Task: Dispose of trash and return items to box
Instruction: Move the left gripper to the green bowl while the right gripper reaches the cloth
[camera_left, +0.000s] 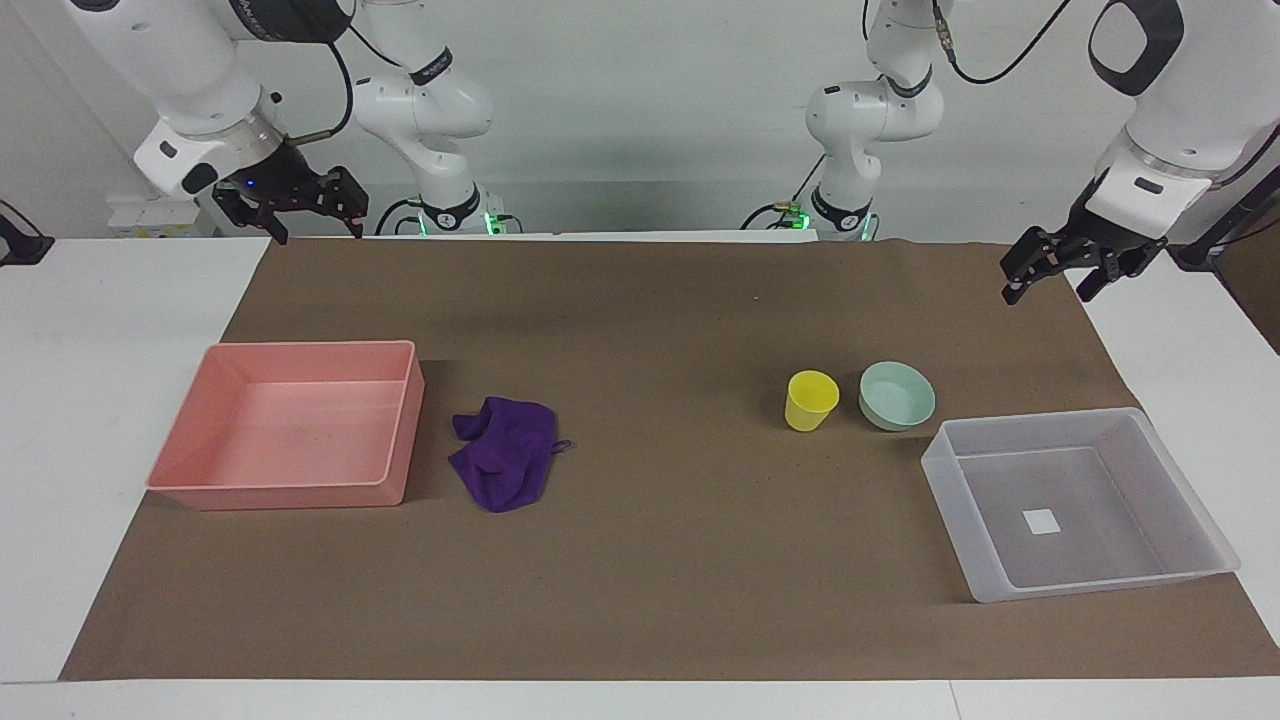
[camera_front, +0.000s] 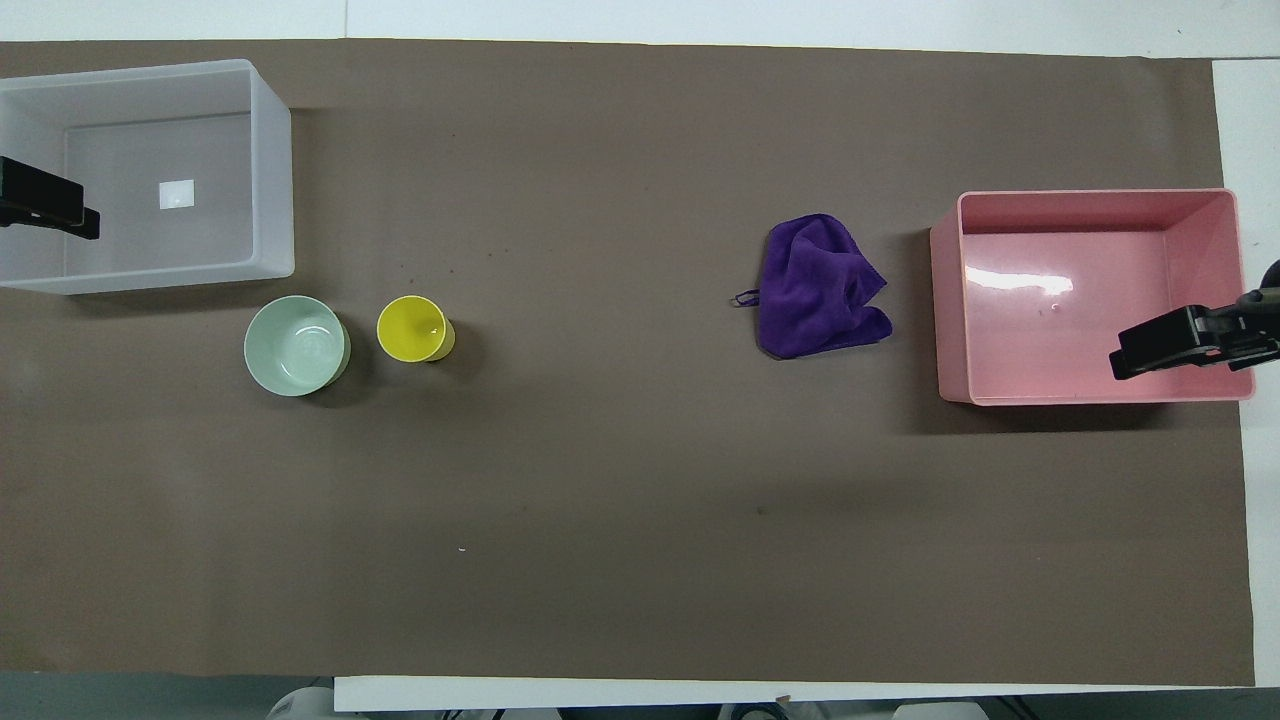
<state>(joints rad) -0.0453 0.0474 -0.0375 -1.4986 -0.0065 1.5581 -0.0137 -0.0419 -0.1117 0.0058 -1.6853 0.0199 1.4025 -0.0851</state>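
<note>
The right claw (camera_left: 300, 210) hangs raised over the worktop's edge at the right arm's end, close to the robots, its fingers spread apart and holding nothing; in the overhead view it shows over the pink tray's corner, but the facing view puts it high in the air and touching nothing. The left claw (camera_left: 1062, 268) hangs likewise at the left arm's end, raised over the edge of the brown mat (camera_left: 650, 560), fingers apart and empty; both arms wait.

Outward from the right claw: the pink tray (camera_left: 385, 425) sits on the mat with nothing visible in it; just beside it, toward the middle, lies the purple rag (camera_left: 505, 465), crumpled, its thin loop pointing away from the tray. Outward from the left claw: the mint-green bowl (camera_left: 897, 395) and the yellow cup (camera_left: 810, 400) stand upright just beside each other, apart; the clear tub (camera_left: 1190, 495) lies near the bowl, farther from the robots, holding only a white sticker (camera_left: 1041, 521) on its floor.

By my reading no step is begun: rag, cup and bowl all rest on the mat. The next move likely calls for the right claw to come down on the rag's bunched middle and pinch it for the tray, or for the left claw to take the bowl or cup by the rim; the rag is limp and may trail.
</note>
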